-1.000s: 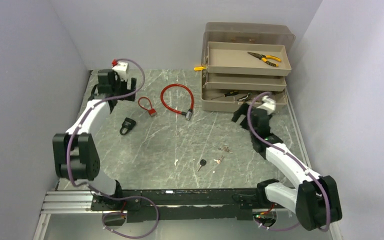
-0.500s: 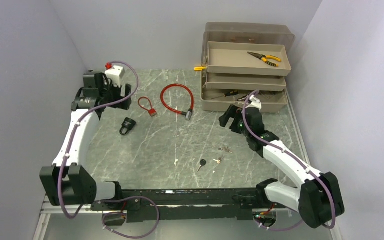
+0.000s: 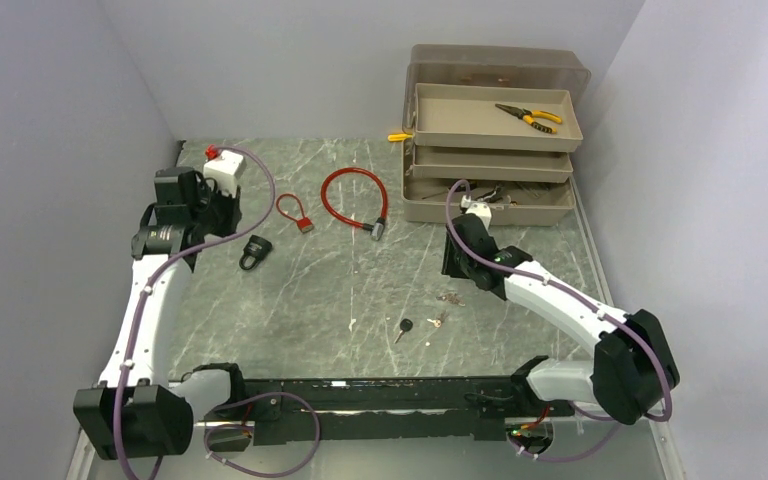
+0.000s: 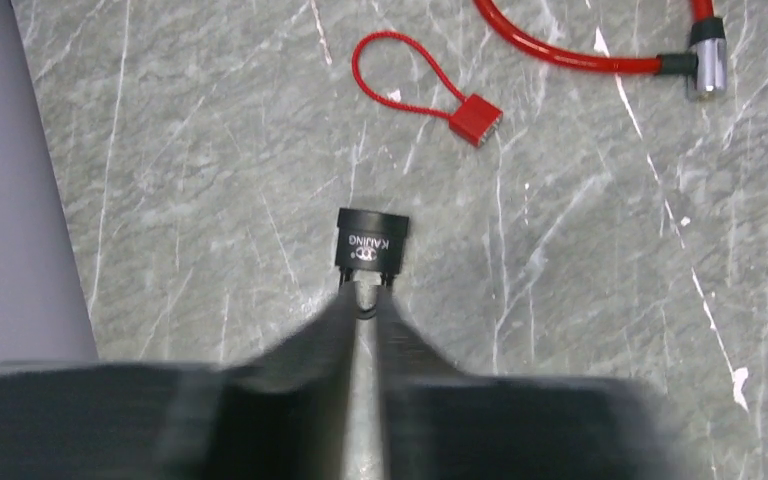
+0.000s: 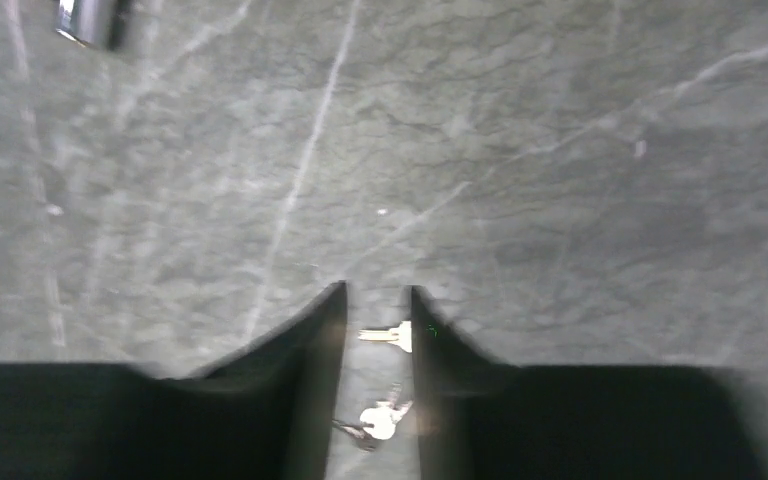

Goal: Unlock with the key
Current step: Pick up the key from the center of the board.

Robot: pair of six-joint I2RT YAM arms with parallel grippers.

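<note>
Lying flat on the table [image 3: 360, 280], the keys [image 5: 392, 336] are seen through the gap of the right gripper [image 5: 377, 295], which hangs over them. Its fingers are drawn almost together, a narrow slit is left, and nothing is held.

The padlock [image 4: 372, 240] is found on the left part of the table, its shackle turned toward the left gripper [image 4: 364, 300], whose fingers are closed to a sliver. The shackle's end is seen right at the tips. Whether it is touched cannot be told, and no grip on it is shown.

A key is judged light, thin, stiff and slippery against the hard top. It would best be pinched by its broad head, with the blade left free for the keyhole.

The padlock is judged small, rigid and heavy for its size, and likely to slide or turn when pushed. It would best be clamped across the body, with the keyhole face left uncovered. Which key fits cannot be told.
</note>
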